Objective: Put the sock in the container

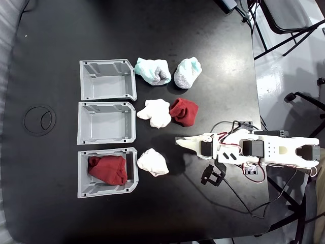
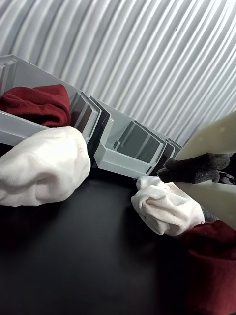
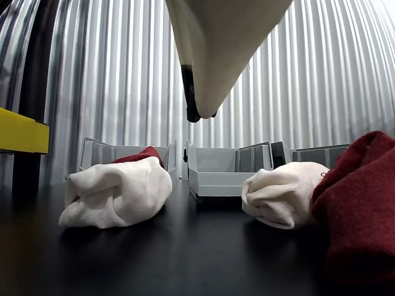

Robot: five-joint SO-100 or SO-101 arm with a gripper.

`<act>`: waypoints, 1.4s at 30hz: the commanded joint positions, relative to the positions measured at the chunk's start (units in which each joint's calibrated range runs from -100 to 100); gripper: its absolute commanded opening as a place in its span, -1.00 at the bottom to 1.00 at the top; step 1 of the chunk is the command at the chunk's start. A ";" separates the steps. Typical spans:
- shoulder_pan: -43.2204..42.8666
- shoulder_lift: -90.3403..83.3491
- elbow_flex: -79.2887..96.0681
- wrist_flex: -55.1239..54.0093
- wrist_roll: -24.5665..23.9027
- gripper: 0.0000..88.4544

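A loose maroon sock (image 1: 184, 112) lies on the black table beside a white sock; it fills the lower right of the wrist view (image 2: 211, 266) and the right edge of the other view (image 3: 358, 203). A second maroon sock (image 1: 108, 170) (image 2: 37, 103) sits inside the bottom grey bin (image 1: 133, 173) of three. The middle bin (image 1: 106, 137) (image 3: 225, 179) and top bin (image 1: 109, 94) hold nothing. My gripper (image 1: 179, 141) (image 2: 169, 174) hovers just below the loose maroon sock in the fixed view, apart from it, jaws together with nothing held.
Two white balled socks (image 1: 155, 113) (image 1: 152, 162) lie between the bins and my gripper. Two mint-and-grey socks (image 1: 153, 70) (image 1: 188, 72) rest at the top. Cables trail near the arm's base (image 1: 254, 173). The table edge runs along the right.
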 commanded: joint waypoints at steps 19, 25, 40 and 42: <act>13.04 0.23 -38.78 35.21 -0.33 -0.97; 13.28 0.31 -45.99 46.66 -0.27 -0.97; 34.14 34.94 -64.39 53.32 0.25 -0.97; 34.53 39.29 -67.36 54.00 0.48 -0.97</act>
